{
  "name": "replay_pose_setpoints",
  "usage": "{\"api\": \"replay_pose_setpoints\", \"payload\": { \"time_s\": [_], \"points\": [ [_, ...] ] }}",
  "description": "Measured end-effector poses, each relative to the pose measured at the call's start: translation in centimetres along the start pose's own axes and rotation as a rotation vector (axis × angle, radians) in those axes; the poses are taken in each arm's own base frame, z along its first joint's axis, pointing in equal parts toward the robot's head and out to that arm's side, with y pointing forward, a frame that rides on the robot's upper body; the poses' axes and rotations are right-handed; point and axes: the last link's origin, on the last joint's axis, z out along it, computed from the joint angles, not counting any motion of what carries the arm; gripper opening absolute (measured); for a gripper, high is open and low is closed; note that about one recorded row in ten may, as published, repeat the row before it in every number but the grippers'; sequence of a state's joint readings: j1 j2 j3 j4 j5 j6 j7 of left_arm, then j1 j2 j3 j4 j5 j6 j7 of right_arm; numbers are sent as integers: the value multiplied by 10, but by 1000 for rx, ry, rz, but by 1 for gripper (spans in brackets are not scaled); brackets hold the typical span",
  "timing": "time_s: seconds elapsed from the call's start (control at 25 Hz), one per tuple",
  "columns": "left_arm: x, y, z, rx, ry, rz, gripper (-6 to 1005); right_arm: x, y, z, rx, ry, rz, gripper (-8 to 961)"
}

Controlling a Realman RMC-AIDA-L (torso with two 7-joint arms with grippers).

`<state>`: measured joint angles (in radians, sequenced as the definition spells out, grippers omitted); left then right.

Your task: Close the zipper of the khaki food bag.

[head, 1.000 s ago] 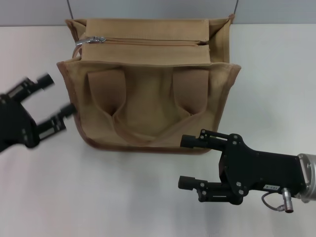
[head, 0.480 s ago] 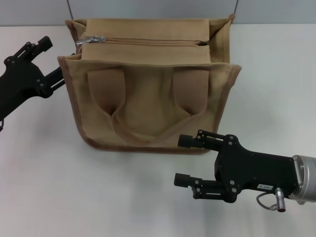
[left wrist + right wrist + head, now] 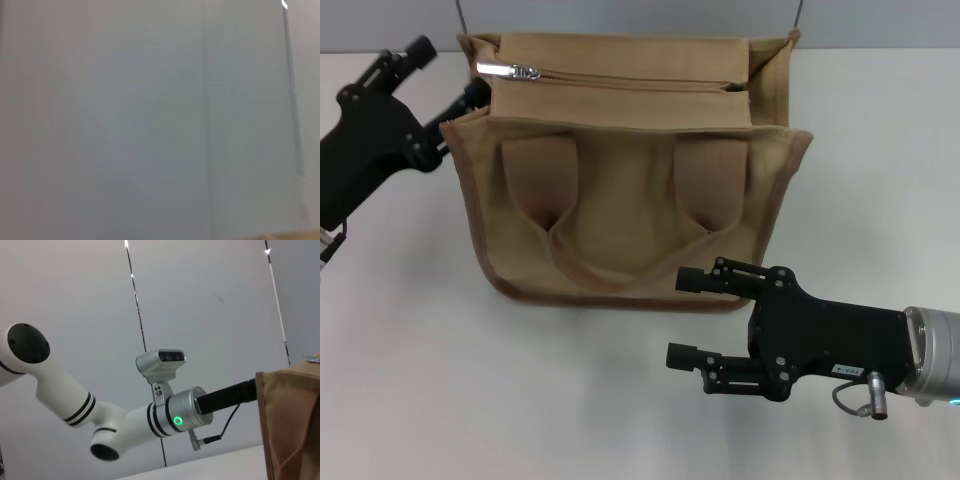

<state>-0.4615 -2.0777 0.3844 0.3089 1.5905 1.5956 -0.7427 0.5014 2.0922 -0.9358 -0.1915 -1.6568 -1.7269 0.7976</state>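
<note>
The khaki food bag (image 3: 620, 200) stands upright on the white table, its looped strap handle facing me. The zipper (image 3: 640, 82) runs along its top, and the silver slider (image 3: 510, 70) sits at the bag's left end. My left gripper (image 3: 448, 70) is open just left of that end, level with the slider; its lower fingertip (image 3: 475, 92) is at the bag's left edge. My right gripper (image 3: 685, 317) is open and empty, low in front of the bag's right bottom corner. The right wrist view shows the bag's side (image 3: 290, 425) and my left arm (image 3: 177, 420).
The white table (image 3: 420, 380) spreads around the bag, with a grey wall (image 3: 620, 15) right behind it. The left wrist view shows only the grey wall (image 3: 150, 125).
My left gripper has risen from beside the bag's lower left side to the bag's top left end by the slider. My right gripper has edged a little left and away from me.
</note>
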Motion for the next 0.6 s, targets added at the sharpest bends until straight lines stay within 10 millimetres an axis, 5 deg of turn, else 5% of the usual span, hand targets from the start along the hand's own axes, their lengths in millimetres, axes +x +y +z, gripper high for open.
{"api": "replay_pose_setpoints", "payload": {
  "time_s": [0.4,0.48,0.6],
  "points": [
    [-3,0,2,48,21,20,738,-1,-3,1,12,0,-5,759],
    [-4,0,1,46,18,13,510,-1,-4,1,15,4,-6,759],
    [-4,1,1,37,13,10,447,-1,-5,2,13,4,-8,759]
  ]
}}
